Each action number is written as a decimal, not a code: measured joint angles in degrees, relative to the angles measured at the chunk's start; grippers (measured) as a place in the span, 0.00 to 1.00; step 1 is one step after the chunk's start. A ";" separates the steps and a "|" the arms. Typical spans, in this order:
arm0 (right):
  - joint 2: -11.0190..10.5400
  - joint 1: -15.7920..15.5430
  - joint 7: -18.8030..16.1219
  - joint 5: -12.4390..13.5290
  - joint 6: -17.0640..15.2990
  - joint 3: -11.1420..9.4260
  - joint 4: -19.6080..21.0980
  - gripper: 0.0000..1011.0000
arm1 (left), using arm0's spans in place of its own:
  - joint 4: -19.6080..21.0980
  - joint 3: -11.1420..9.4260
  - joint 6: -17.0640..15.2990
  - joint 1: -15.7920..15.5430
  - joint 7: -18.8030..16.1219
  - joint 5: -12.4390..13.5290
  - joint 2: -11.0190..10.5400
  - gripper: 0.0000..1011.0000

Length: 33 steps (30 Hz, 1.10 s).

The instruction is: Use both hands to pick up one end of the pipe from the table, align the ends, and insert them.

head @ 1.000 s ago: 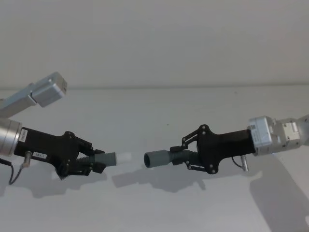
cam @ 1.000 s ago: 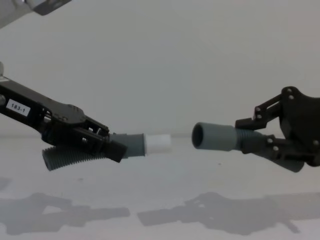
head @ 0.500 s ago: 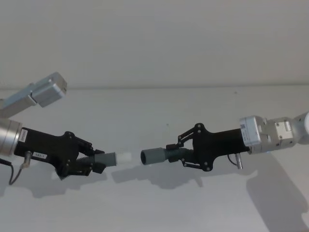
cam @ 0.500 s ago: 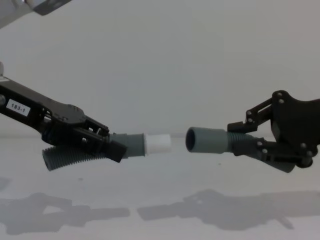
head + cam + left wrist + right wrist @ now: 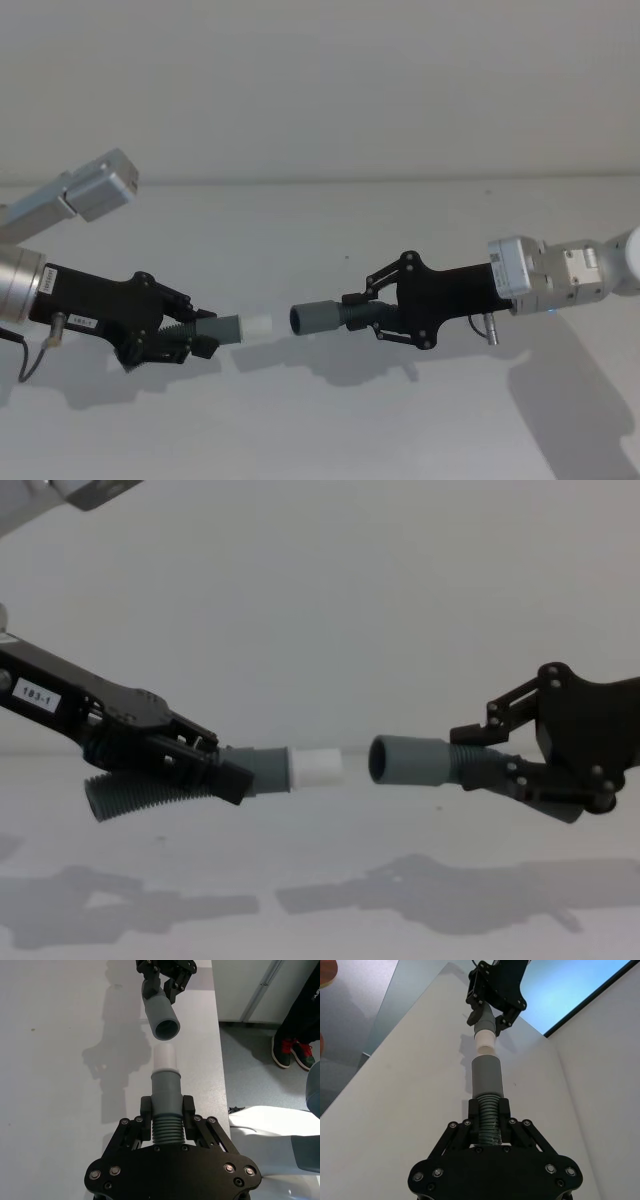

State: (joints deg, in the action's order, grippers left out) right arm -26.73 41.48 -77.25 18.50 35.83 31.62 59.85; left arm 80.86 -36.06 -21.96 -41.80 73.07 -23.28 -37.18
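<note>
The left gripper (image 5: 215, 770) was clamped on the ribbed body of the left pipe piece (image 5: 160, 792), held above the table (image 5: 330, 860), whose white surface lay open beneath. Its grey cuff ended in a narrower white tip (image 5: 318, 768). A small gap of free air separated the tip from the hollow cuff (image 5: 405, 761) facing it. The right gripper (image 5: 480, 765) pinched the right pipe piece (image 5: 335, 316) at its ribs.
</note>
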 joint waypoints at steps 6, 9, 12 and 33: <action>0.07 0.25 0.08 -0.07 0.05 0.41 -0.30 0.20 | 0.00 0.01 0.00 0.00 0.00 0.00 0.00 0.32; 0.08 0.39 0.11 -0.08 0.06 0.63 -0.44 0.20 | 0.00 0.00 0.00 0.00 0.00 0.00 0.00 0.32; 0.13 0.55 0.14 -0.08 0.06 0.88 -0.56 0.20 | 0.00 0.01 0.00 0.00 0.00 0.00 -0.01 0.32; 0.57 1.19 0.50 0.11 -0.01 2.00 -1.17 0.20 | 0.00 0.01 0.00 0.00 0.00 0.00 -0.01 0.32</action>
State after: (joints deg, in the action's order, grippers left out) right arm -26.16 42.68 -76.75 18.62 35.82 33.62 58.68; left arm 80.86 -36.06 -21.95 -41.80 73.07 -23.28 -37.18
